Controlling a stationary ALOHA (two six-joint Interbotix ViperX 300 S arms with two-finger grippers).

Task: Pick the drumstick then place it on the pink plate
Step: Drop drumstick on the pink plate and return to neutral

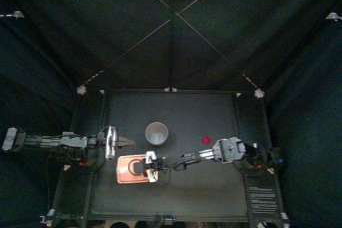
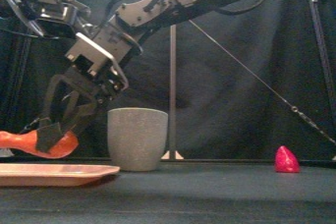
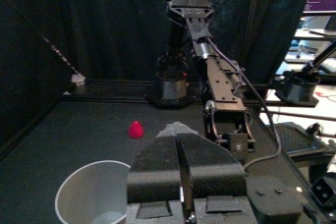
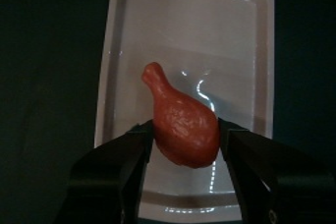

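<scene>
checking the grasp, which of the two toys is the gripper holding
The orange drumstick, clamped between the right gripper's jaws over the pink tray. The small red toy sits alone on the table, right of the grey cup.

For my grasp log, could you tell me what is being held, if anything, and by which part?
The right gripper holds the drumstick by its thick meaty end; the left gripper is empty.

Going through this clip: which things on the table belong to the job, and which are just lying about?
Job in hand:
- drumstick
- pink plate
- right gripper, holding the drumstick over the plate

Lying about:
- grey cup
- small red toy
- left gripper, resting at the table's left
</scene>
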